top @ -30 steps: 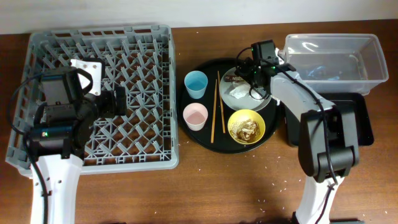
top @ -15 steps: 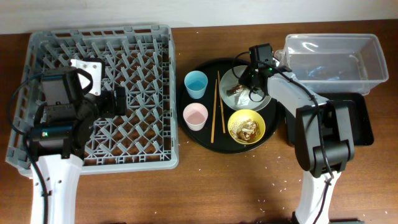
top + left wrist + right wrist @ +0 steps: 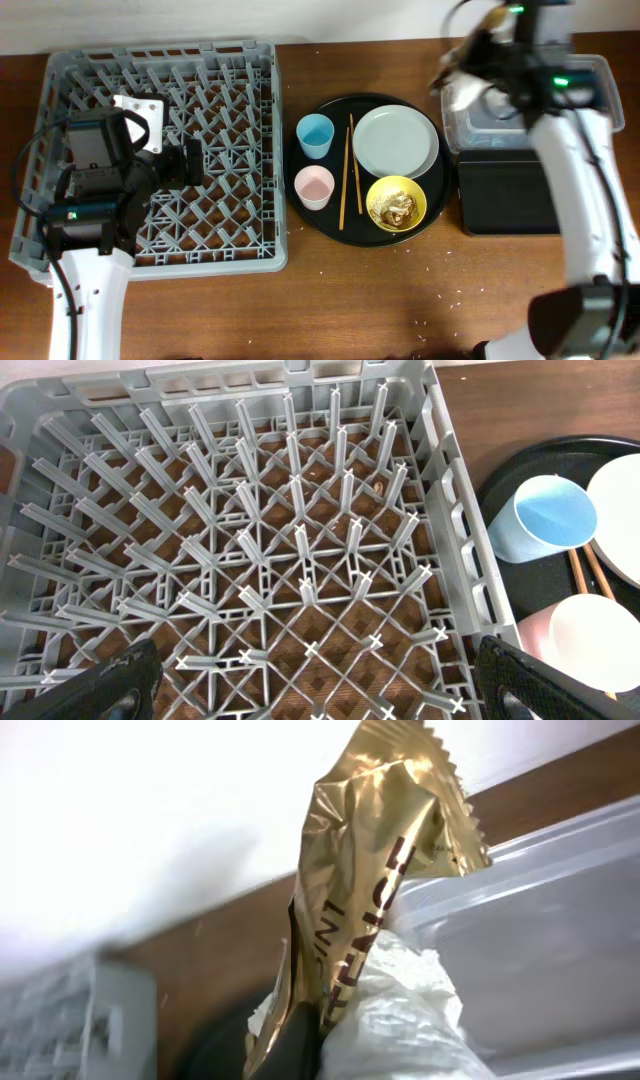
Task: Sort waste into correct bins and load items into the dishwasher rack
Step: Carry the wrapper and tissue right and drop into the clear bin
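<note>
Right gripper (image 3: 303,1042), apparently pinching brown-gold stick wrapper (image 3: 370,880) plus crumpled white napkin (image 3: 400,1010), should centre over the clear rectangular plastic tub (image 3: 560,910) before releasing.

A robotics lab bench (plain white wall (image 3: 300,20)): wooden table (image 3: 350,300), dishwasher rack (image 3: 230,120), two arms (image 3: 90,300).

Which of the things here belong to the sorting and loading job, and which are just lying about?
Job: rack, round tray, plate, bowl with scraps, blue cup, pink cup, chopsticks, clear tub, black bin, wrapper and napkin in the right gripper.
Lying about: white specks on the table.
</note>
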Robot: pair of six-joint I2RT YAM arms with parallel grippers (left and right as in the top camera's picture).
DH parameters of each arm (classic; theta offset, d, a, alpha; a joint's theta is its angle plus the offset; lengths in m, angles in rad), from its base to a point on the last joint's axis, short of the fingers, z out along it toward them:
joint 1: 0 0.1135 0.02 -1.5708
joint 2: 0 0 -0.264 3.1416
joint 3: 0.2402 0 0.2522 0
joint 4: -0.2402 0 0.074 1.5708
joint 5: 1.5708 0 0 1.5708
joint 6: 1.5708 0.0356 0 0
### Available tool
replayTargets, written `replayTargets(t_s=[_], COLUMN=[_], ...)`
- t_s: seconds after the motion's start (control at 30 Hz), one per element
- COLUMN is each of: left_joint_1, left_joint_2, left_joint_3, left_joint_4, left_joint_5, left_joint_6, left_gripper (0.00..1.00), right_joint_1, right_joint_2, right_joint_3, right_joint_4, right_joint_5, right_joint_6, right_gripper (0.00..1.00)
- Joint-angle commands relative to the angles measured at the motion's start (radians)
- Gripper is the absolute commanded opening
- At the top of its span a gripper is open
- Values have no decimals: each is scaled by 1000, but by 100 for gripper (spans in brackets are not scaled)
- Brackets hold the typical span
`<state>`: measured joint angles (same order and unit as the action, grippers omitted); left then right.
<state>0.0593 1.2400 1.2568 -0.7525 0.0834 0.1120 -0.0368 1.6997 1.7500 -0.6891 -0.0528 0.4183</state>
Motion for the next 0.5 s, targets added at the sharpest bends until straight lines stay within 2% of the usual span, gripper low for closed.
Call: replayTargets(t_s=[0.0, 0.1, 0.27, 0.47], left_joint_1=[3, 2, 2, 2], left_joint_2=[5, 5, 5, 5], left_joint_3=[12, 12, 12, 12], left_joint_4=[2, 2, 2, 2], left_joint_5=[18, 18, 18, 18], left_joint_6=[-6, -5, -6, -6], left_gripper=[100, 100, 100, 100], right_joint_1=[-100, -148, -154, -154], right_joint_2=[48, 121, 274, 364], right_joint_3=[-9, -11, -11, -11], right_joint_4=[-5, 53, 175, 200], right_joint_5=[79, 175, 216, 223], right_joint_6=[99, 141, 141, 140], right_gripper=[4, 4, 4, 4])
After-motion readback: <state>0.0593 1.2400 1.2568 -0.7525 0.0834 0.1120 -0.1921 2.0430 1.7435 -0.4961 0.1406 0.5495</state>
